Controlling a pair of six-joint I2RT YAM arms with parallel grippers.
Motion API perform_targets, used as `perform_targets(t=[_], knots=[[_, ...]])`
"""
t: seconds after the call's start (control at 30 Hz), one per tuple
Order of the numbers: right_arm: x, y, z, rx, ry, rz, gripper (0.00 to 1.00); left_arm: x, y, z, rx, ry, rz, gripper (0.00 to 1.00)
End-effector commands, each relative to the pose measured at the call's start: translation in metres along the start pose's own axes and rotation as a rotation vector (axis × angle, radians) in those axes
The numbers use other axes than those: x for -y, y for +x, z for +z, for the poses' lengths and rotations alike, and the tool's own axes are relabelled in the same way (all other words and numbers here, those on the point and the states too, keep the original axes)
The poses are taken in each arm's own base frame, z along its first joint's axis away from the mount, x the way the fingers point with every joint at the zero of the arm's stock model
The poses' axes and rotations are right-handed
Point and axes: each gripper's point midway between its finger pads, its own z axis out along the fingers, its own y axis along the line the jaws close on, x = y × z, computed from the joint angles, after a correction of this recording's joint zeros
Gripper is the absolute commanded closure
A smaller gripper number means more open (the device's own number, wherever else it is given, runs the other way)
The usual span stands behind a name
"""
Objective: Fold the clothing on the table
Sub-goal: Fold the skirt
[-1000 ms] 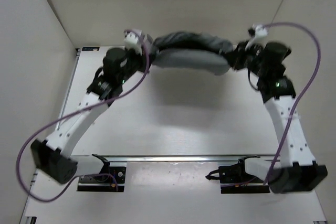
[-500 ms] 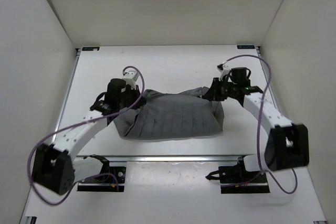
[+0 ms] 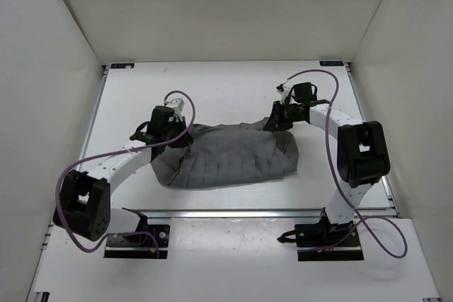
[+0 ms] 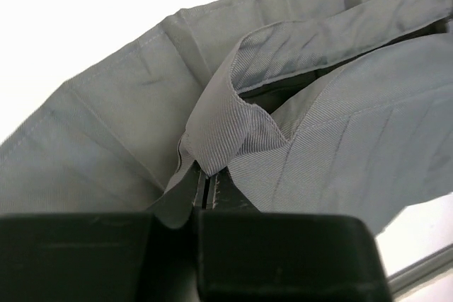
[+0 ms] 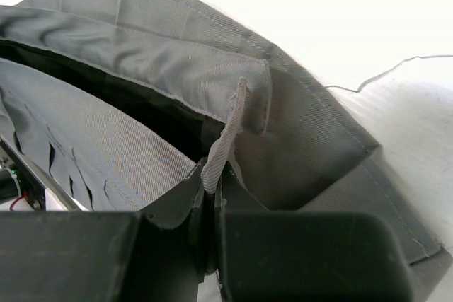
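Since a second ago you have brought the skirt [image 3: 230,157] down from where it hung stretched between both arms at the far end. It now lies spread on the surface [image 3: 233,90], in the near middle, close to the front rail [image 3: 233,212]. Your left hand [image 3: 177,134] is clenched on the skirt's far left corner, and its wrist view shows a fold of the grey band pinched in the grip. Your right hand [image 3: 272,124] is clenched on the far right corner, with a narrow strip of the edge nipped tight. The fabric is bunched at both held corners, and the pleats run toward the near edge.
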Motion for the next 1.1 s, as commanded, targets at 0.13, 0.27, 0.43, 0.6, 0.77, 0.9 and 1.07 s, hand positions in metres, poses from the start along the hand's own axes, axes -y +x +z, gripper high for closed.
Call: perform_targets(t=[0.13,0.27,0.43,0.6,0.77,0.9,1.07], knots=[[0.011,0.006,0.004,0.003,0.086,-0.103,1.0,-0.062,0.041,-0.017,-0.028,-0.266,-0.184,1.0],[0.01,-0.001,-0.002,0.027,0.086,-0.093,0.55,-0.07,0.042,-0.016,-0.045,-0.305,-0.209,0.72],[0.004,-0.026,-0.036,0.142,0.106,-0.11,0.18,-0.064,0.015,-0.017,0.009,-0.274,-0.187,0.03],[-0.007,-0.024,-0.074,0.202,0.136,-0.137,0.07,-0.049,-0.032,-0.035,0.084,-0.257,-0.132,0.01],[0.006,0.025,-0.083,0.168,0.199,-0.137,0.01,-0.021,-0.042,-0.061,0.148,-0.199,-0.082,0.1],[0.008,0.067,-0.075,0.088,0.218,-0.13,0.01,-0.024,0.003,-0.057,0.065,-0.238,-0.111,0.26],[0.002,0.082,-0.061,0.055,0.196,-0.119,0.01,-0.037,0.055,-0.047,-0.045,-0.27,-0.161,0.49]])
